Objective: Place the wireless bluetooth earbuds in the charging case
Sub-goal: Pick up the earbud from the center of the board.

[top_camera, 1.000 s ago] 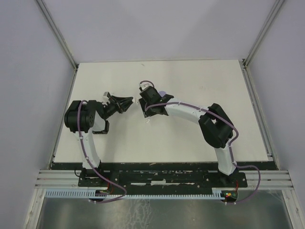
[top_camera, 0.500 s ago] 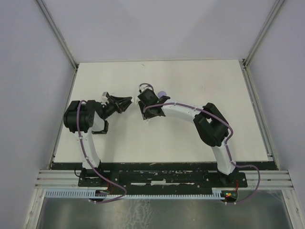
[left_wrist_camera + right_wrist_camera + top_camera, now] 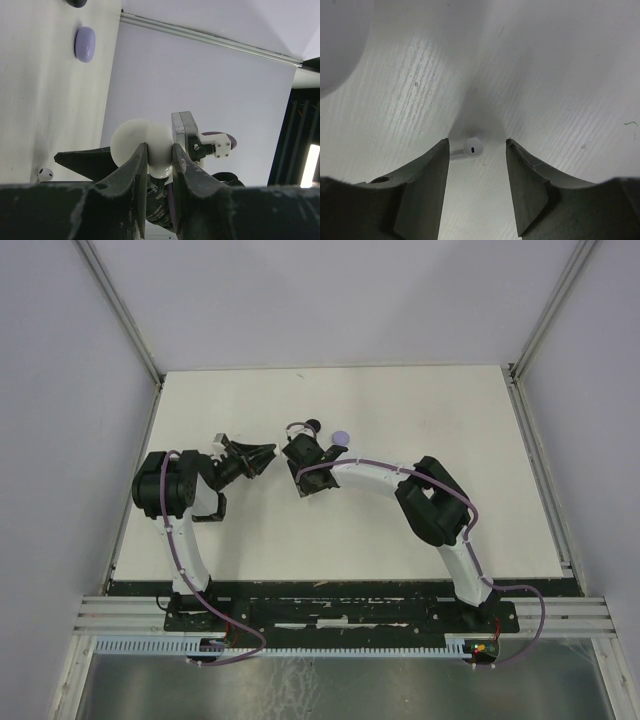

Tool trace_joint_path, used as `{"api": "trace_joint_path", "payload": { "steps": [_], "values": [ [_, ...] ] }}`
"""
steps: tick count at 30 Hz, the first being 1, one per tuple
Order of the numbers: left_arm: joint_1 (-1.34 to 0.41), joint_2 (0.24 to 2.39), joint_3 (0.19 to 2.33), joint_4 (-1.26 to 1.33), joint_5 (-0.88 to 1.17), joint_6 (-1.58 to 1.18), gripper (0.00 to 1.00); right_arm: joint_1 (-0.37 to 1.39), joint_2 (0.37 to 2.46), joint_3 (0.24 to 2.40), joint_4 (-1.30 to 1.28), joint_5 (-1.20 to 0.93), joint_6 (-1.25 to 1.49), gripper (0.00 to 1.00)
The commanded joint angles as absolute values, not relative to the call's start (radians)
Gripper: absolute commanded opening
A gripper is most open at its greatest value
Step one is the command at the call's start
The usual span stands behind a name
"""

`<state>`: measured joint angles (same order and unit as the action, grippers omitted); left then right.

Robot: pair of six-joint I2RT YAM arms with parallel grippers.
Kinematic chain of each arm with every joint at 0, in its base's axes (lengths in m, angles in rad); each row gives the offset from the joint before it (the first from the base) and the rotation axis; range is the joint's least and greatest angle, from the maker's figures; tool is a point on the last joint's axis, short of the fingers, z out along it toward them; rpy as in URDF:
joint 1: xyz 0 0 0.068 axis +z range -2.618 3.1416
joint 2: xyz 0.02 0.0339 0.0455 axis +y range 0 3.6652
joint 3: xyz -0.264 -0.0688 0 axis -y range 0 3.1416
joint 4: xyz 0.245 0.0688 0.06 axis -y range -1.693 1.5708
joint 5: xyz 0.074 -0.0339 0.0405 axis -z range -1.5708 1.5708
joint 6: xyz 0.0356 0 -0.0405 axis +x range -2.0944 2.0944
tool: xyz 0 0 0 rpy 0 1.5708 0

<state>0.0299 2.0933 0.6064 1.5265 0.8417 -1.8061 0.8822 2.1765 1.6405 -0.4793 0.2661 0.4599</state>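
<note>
Gripping a white charging case (image 3: 131,142) with the left gripper (image 3: 159,146), jaws clenched tight on its rounded body. Just beyond the case in that view, part of the right arm's wrist.

Straddling a white earbud (image 3: 473,148) with the right gripper (image 3: 477,141): jaws released and parted, one finger on each side, apparently touching neither. Lying flat on the white table (image 3: 545,75), that earbud, short stem pointing toward the left-hand finger.

Also seen from the left wrist: a small white bud (image 3: 45,174) on the table at the lower left, same one or another impossible to tell; farther off a lilac case (image 3: 84,44); at the top border the edge of a black item (image 3: 76,2).

From above, facing each other near the middle of the table, both grippers close together; just behind the right one, side by side, the lilac case and the black item
</note>
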Motion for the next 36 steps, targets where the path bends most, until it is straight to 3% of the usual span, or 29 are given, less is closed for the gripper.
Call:
{"api": "trace_joint_path", "payload": {
  "steps": [1,36],
  "values": [
    [0.038,2.049,0.603,1.73,0.862,-1.808,0.03,0.89,2.18,1.672,-0.503,0.297,0.441,0.57],
    [0.04,2.049,0.599,1.729,0.861,-1.807,0.03,0.874,2.06,1.535,-0.529,0.334,0.398,0.58]
  ]
}}
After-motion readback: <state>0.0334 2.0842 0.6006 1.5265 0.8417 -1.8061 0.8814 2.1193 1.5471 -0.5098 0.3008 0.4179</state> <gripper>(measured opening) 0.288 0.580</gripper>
